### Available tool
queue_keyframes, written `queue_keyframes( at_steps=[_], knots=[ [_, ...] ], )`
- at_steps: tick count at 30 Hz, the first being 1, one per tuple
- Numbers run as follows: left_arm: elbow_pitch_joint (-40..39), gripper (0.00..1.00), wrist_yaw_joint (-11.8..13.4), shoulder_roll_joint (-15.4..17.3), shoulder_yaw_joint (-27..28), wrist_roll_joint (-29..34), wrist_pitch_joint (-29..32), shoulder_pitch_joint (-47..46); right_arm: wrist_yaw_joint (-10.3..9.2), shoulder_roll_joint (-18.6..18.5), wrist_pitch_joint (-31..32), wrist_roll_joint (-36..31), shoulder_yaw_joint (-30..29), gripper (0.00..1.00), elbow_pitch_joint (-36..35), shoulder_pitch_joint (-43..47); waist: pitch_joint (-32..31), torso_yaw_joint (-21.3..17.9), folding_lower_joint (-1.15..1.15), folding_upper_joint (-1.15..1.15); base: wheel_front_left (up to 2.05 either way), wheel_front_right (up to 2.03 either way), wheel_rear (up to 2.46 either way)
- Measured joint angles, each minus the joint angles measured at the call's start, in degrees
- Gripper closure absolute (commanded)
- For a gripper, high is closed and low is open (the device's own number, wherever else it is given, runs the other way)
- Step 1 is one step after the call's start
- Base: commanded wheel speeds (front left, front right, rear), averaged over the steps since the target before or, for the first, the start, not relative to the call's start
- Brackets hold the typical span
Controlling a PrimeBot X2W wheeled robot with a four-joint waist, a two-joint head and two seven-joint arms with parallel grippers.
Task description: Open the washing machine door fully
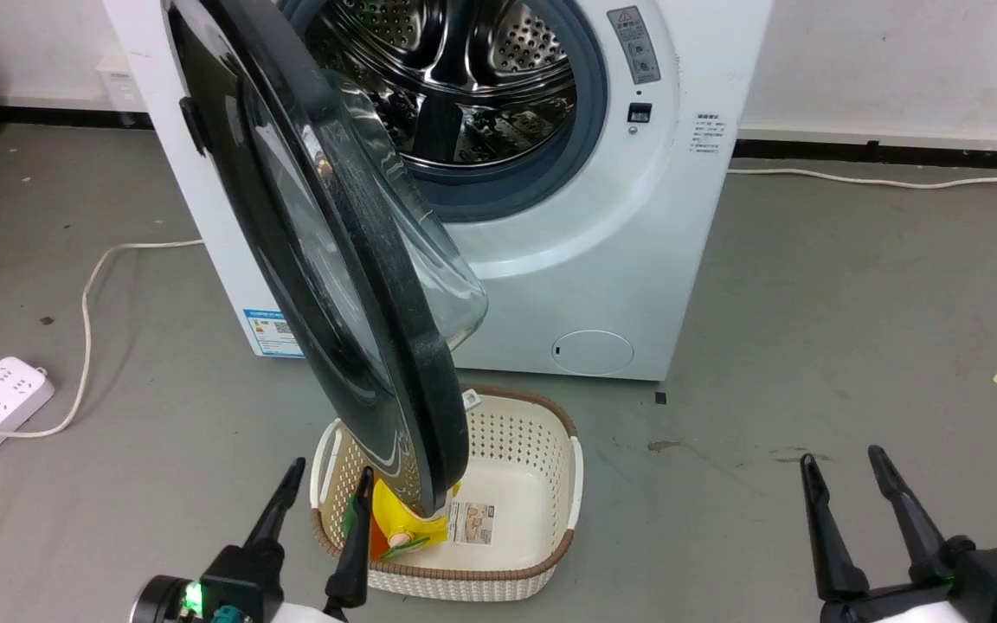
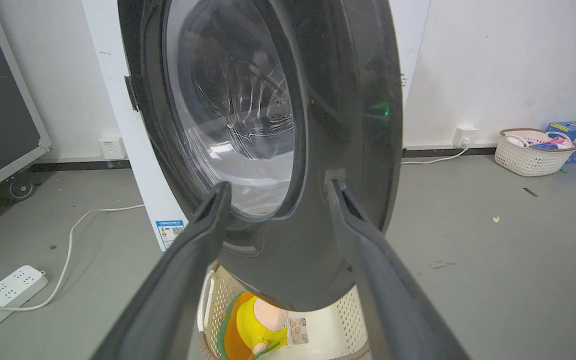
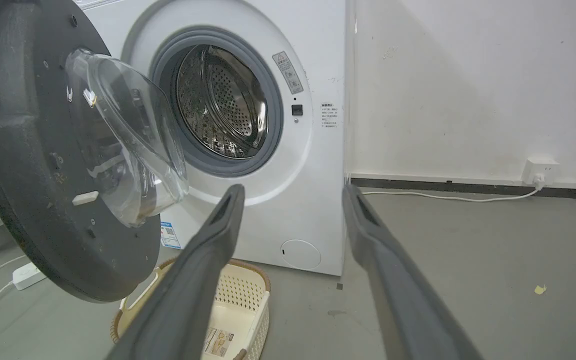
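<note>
Washing machine door (image 1: 351, 285) hung roughly half open. Hinged on left side of washing machine (image 1: 602, 260), free edge swung out front of machine, over basket (image 1: 464, 590). Left gripper (image 1: 331, 467) was nearer one, out front of machine: fingers apart, nothing clamped, aimed at door's glossy outer face by free edge. Touching or not, couldn't tell. Right gripper (image 1: 840, 454) sat out front toward machine's right, fingers apart, empty, well apart from door, facing its inner side. My guess: remaining swing goes toward machine's left, so pushing outer face would only close it.
</note>
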Motion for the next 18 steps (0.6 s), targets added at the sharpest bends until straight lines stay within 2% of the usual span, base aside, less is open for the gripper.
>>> queue_keyframes(
  at_steps=[13,14,15,18],
  knots=[
    [0.43,0.00,0.08,-0.49,-0.44,0.52,0.00,0.12,0.00,1.80,-0.37,-2.65,0.46,0.00,0.41,0.28,0.21,0.75,0.00,0.00,0.00,0.00,0.00],
    [0.32,0.62,0.07,-0.49,-0.43,0.52,0.00,0.10,0.00,1.87,-0.37,-2.61,0.46,0.00,0.41,0.28,0.26,0.72,0.00,0.00,0.00,0.00,0.00],
    [0.09,1.00,0.05,-0.48,-0.40,0.52,0.00,0.09,0.00,1.90,-0.37,-2.60,0.47,0.00,0.41,0.28,0.32,0.68,0.00,0.00,0.00,0.00,0.00],
    [-1.08,1.00,-0.15,-0.46,-0.36,0.62,0.00,-0.13,0.00,1.96,-0.37,-2.61,0.68,0.00,0.40,0.27,0.55,0.52,0.00,0.00,0.00,0.00,0.00]
  ],
)
